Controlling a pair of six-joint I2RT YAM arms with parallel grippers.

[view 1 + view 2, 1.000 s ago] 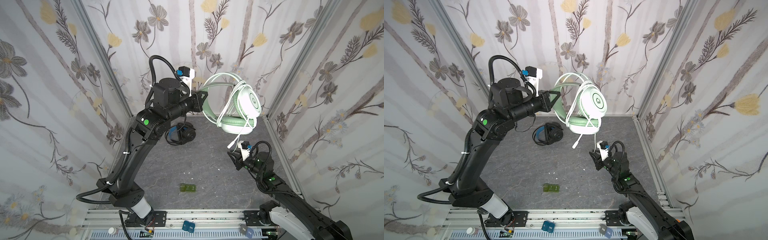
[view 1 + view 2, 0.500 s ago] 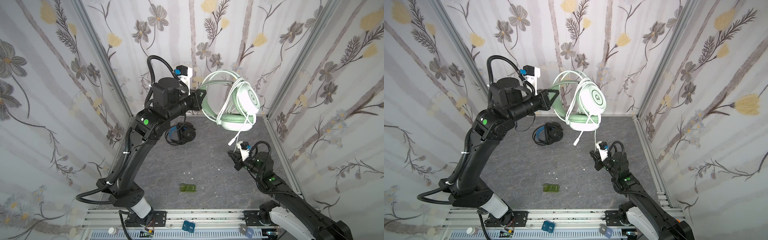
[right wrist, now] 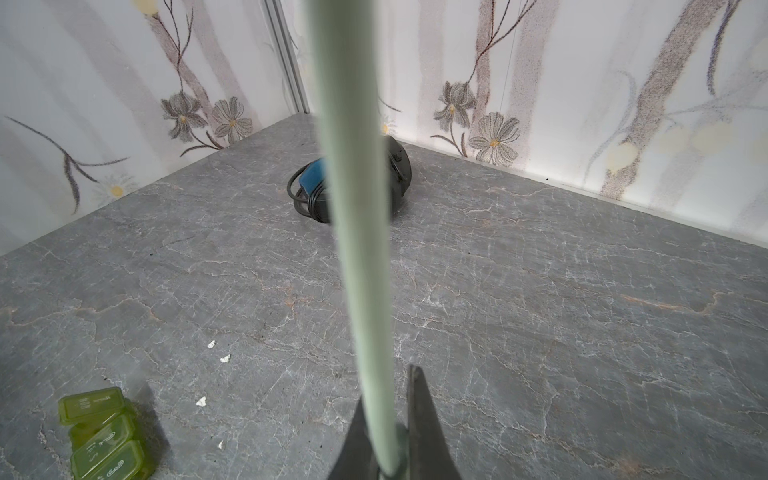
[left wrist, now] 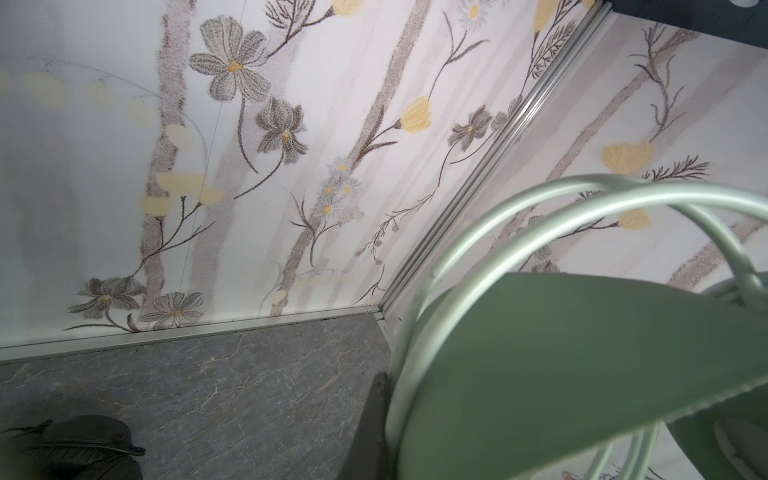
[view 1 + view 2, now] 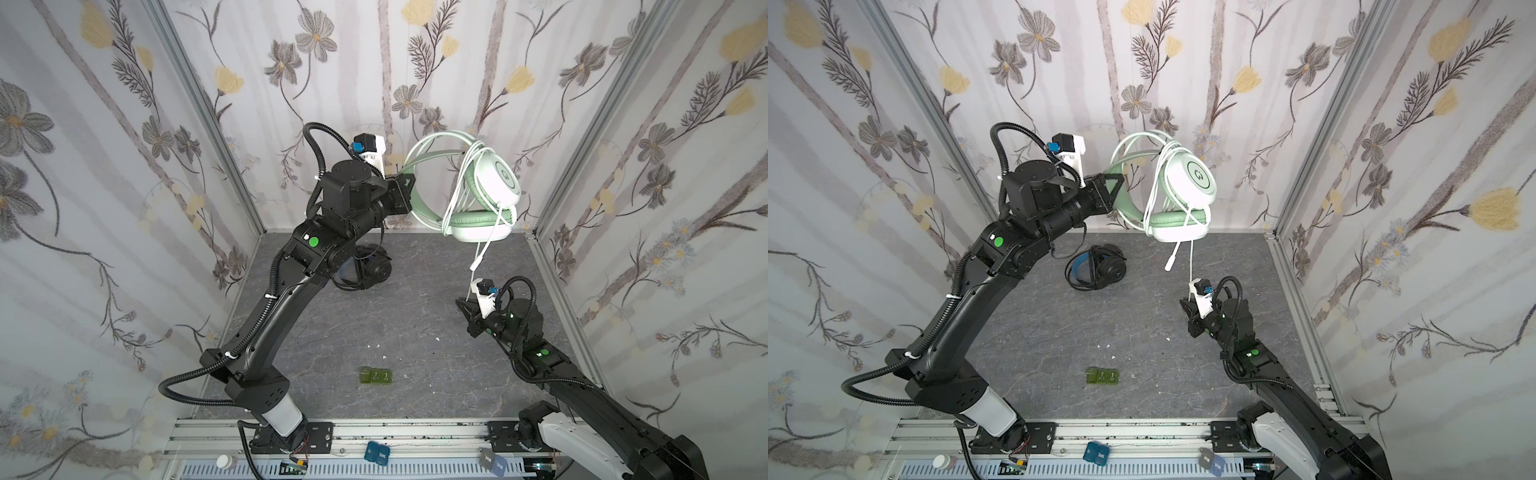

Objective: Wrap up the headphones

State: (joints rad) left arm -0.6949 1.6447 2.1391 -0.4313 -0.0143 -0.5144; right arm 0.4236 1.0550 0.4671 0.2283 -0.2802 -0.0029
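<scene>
Table (image 5: 415,332): grey stone look, flowered panels on three sides.

Left arm is reaching up toward the back. Left gripper (image 5: 405,192) is clamping on the green band and holding the mint headset (image 5: 494,183) in the air over the back right of the table, cups sticking out to the right. In the left wrist view the band is filling the lower right of the frame and hiding the jaws.

Right arm is sitting low. Right gripper (image 3: 386,392) is pinching the cable (image 5: 1191,266) between jaws that are nearly touching. The cable is running straight up to the lower cup and looking taut.

Black headset (image 5: 1100,270) is lying on the table at the back, beneath the left arm, with its cord seemingly gathered round it. Judging that one done.

Pale loops are already lying over the mint band and cups, so the winding is looking well along, with only a short tail left.

Pill box (image 5: 375,376), green, is lying near the front, well apart from both arms.

Stub (image 5: 1170,264), short and white, is dangling off the lower cup. Cannot tell whether it is a mic or a plug.

Doing this turn well:
- Carry the tail round the cups the same way as the laid loops.
- Hold only light tension, since a hard pull is risking dragging the band out of the left grip.
- Keep the left steady.
- Steer clear of the stub so it is not snagging.
</scene>
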